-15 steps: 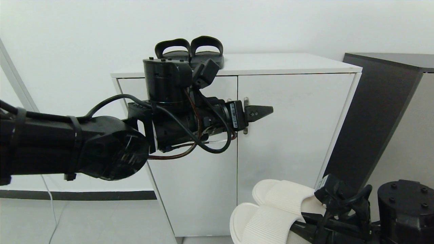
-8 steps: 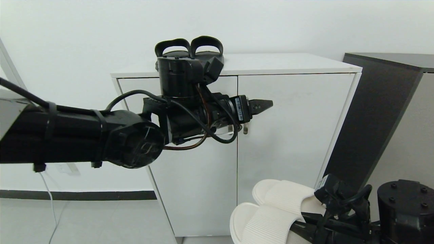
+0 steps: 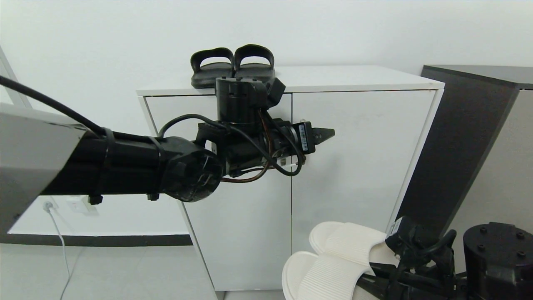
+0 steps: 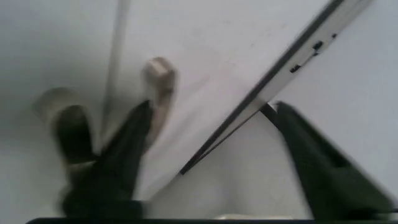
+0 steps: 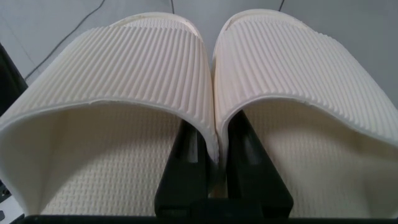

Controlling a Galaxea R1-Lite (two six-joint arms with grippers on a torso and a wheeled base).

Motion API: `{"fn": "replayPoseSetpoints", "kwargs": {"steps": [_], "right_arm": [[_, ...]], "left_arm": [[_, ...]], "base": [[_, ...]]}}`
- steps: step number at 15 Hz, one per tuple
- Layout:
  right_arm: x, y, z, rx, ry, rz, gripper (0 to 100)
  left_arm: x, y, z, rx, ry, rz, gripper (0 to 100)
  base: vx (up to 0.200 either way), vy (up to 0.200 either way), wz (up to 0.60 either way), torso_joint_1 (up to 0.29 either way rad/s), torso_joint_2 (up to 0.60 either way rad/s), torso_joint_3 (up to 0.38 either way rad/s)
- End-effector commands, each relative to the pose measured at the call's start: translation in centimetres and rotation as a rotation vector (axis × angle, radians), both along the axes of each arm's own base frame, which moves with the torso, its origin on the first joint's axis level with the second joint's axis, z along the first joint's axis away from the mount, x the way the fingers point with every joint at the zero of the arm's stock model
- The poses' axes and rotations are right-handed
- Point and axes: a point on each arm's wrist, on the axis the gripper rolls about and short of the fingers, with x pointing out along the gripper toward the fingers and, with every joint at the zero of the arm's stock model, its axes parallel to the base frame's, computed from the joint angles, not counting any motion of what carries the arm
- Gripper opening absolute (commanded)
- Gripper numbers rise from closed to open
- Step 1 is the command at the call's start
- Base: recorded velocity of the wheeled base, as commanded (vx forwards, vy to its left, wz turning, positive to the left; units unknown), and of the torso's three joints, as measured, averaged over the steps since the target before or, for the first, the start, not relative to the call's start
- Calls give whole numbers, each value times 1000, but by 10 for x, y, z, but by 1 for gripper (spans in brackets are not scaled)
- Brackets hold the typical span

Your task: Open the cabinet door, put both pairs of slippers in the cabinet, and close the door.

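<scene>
White cabinet [image 3: 354,77] against a white wall [image 3: 83,41]. Both doors are shut: left door [image 3: 233,216], right door [image 3: 358,166], with the seam down the middle.

Black slippers [image 3: 233,62] sit side by side on the cabinet top, toward its left end.

Left gripper [image 3: 322,135]: the arm is stretched out level in front of the doors at handle height, with the tip over the right door just past the seam. In the left wrist view the jaws are spread wide with a pale handle between them. One finger [image 4: 118,162] lies close by that handle [image 4: 158,74]; whether it touches, I cannot tell. The other finger [image 4: 323,168] is well apart from that handle.

Right gripper [image 5: 216,143]: low on the robot's right, in front of the foot of the right door. The jaws are closed on the white slippers [image 3: 333,258], pinching the inner sides of the two ribbed straps together, so the pair is held as one with straps upward. In the head view the pair juts out from the gripper toward the cabinet.

Dark cabinet [image 3: 458,146] stands just beside the white one on its right. A cable [image 3: 62,241] hangs down the wall at lower left.
</scene>
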Motion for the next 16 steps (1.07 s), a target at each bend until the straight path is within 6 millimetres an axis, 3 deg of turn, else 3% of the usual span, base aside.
{"fn": "replayPoseSetpoints", "kwargs": {"steps": [1,10,13,16], "right_arm": [[-1,-1,0,4,0,7,0],[-13,-9,-3,12,18,129,0],[-13,-9,-3,12,18,129,0],[-12,-8,-4,1,12,134,0]], "left_arm": [[-2,0,-2,2,7,-6,0],[-53,15,8,7,14,-61,0],[-75,30,14,1,3,-66,0],[-85,46,16,-1,1,-48,0]], "base": [[0,0,0,0,0,0],[0,0,0,0,0,0],[0,0,0,0,0,0],[0,0,0,0,0,0]]}}
